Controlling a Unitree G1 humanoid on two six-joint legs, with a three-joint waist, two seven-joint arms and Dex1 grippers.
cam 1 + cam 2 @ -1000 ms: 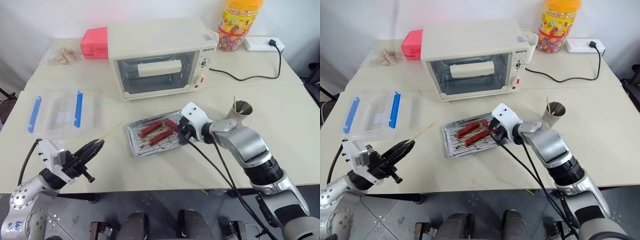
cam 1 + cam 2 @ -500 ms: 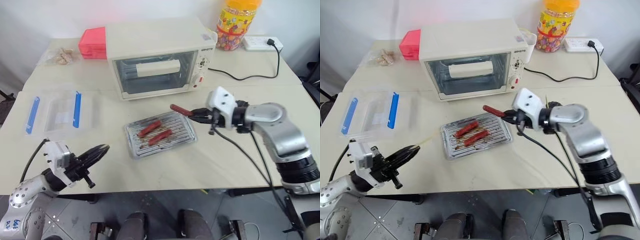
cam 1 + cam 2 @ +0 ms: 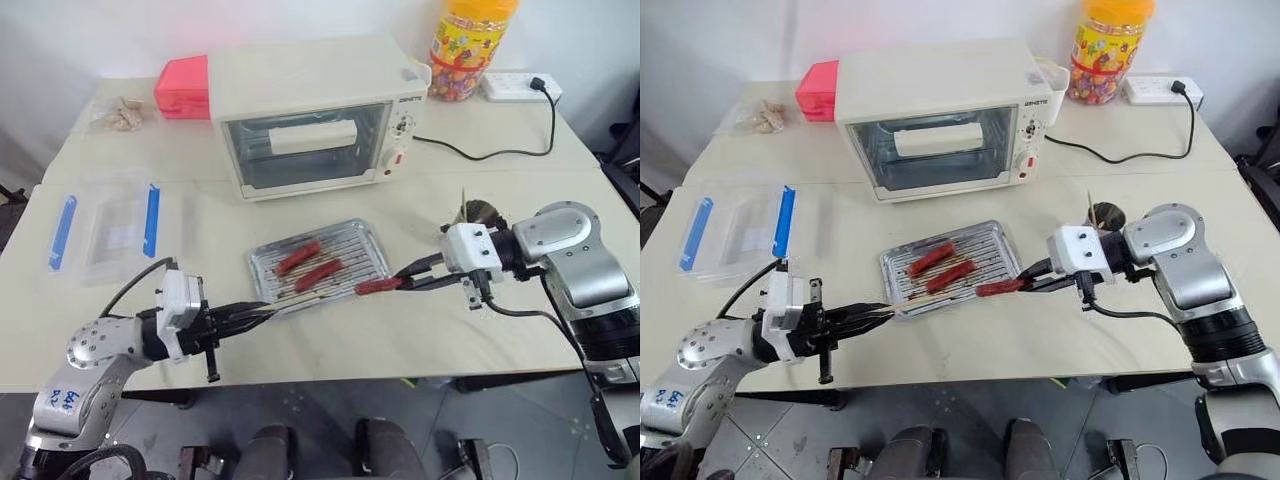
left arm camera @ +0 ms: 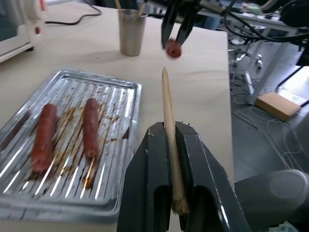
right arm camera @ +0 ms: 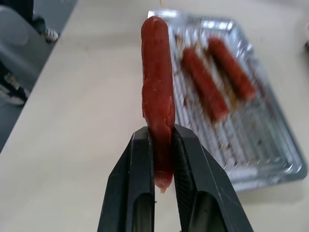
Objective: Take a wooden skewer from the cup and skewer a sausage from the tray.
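My left gripper (image 3: 255, 310) is shut on a wooden skewer (image 3: 930, 299), which lies level along the front edge of the tray (image 3: 262, 268), its sharp tip toward the right. My right gripper (image 3: 412, 277) is shut on one sausage (image 3: 378, 286), held in the air off the tray's front right corner, end-on to the skewer's tip (image 4: 164, 72) with a small gap between them. Two sausages (image 3: 299, 257) (image 3: 318, 274) lie on the tray's rack. Behind my right wrist stands the cup (image 4: 132, 31) with more skewers in it.
A white toaster oven (image 3: 320, 115) stands behind the tray. A clear plastic box with blue clips (image 3: 110, 225) is at the left, and a pink box (image 3: 182, 85) just left of the oven. A candy jar (image 3: 470, 45) and a power strip (image 3: 515, 88) are at the far right.
My right gripper has carried the sausage up from the tray's far right and over to its front right corner and turned it toward the left. My left gripper swung right, aiming the skewer at the sausage.
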